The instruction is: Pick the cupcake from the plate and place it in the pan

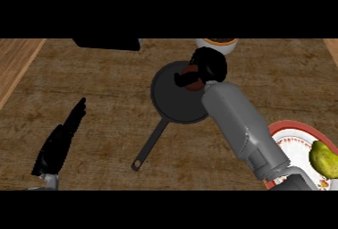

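Right hand (206, 67) over the far side of the pan (175, 96), fingers curled round the cupcake (192, 83); only a brown-red patch of it shows below the hand. Cannot tell whether the cupcake touches the pan floor or hangs just above it.

Left hand (59, 141) near the lower left, fingers straight, holding nothing, resting.

Plate (290, 134) at the lower right, red-rimmed, well apart from the pan. A yellow-green fruit (323, 159) lies on it.

Risks, as judged:
- Cupcake sits near the pan's far-right rim; a release here could land it on the rim and tip it out onto the counter (99, 80).
- Fingers opening unevenly could roll it onto its side.
- A bowl (218, 44) stands just beyond the hand; a lift-out that way could knock it.
- Forearm crosses the pan's right edge; a low withdrawal could nudge the pan.

Writing: none legible. Plate pattern reads as decoration only.
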Tool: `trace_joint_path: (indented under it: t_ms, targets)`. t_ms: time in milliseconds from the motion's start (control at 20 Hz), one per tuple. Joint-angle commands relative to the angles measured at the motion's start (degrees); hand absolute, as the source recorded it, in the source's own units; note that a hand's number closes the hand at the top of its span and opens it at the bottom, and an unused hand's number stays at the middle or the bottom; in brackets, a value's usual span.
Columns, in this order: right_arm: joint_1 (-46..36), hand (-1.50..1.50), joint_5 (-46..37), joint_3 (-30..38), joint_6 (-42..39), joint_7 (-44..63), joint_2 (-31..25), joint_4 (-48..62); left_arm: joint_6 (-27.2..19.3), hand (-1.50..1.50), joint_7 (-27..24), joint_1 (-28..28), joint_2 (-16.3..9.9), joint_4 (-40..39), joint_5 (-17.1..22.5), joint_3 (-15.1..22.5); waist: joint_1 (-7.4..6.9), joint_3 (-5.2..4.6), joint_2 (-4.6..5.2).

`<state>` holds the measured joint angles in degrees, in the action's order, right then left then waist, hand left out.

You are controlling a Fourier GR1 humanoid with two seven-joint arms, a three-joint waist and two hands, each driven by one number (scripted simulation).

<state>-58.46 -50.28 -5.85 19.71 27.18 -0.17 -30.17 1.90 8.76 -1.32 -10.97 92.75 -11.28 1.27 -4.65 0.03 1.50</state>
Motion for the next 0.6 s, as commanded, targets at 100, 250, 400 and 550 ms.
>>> trace_joint_path:
  t_ms: [100, 250, 400, 550]
  targets:
    - [0.55, 1.50, 14.50, 8.35, 0.60, -3.70, 0.17, 5.28, 1.25, 0.00, 0.49, 0.63, 0.01, 1.11, 0.48, 0.81, -2.79, 0.25, 0.94]
    - [-0.22, -1.50, 20.01, 10.55, 0.85, -4.90, 0.17, 8.16, -0.21, 0.00, -0.38, 2.37, 1.16, -0.10, -1.26, 1.89, -3.42, 0.21, 1.25]
    - [-1.59, -1.50, 24.86, 12.50, 2.02, -11.08, 0.17, 8.33, 0.05, 0.00, -0.03, 2.36, 0.65, -1.31, -1.13, 1.15, -2.42, 0.17, 0.71]
    - [-1.55, -1.50, 26.53, 13.23, 10.09, -17.09, 0.17, 7.11, 0.87, 0.00, -2.81, 1.86, 0.07, -1.95, -0.84, 1.11, -2.71, 0.14, 0.75]
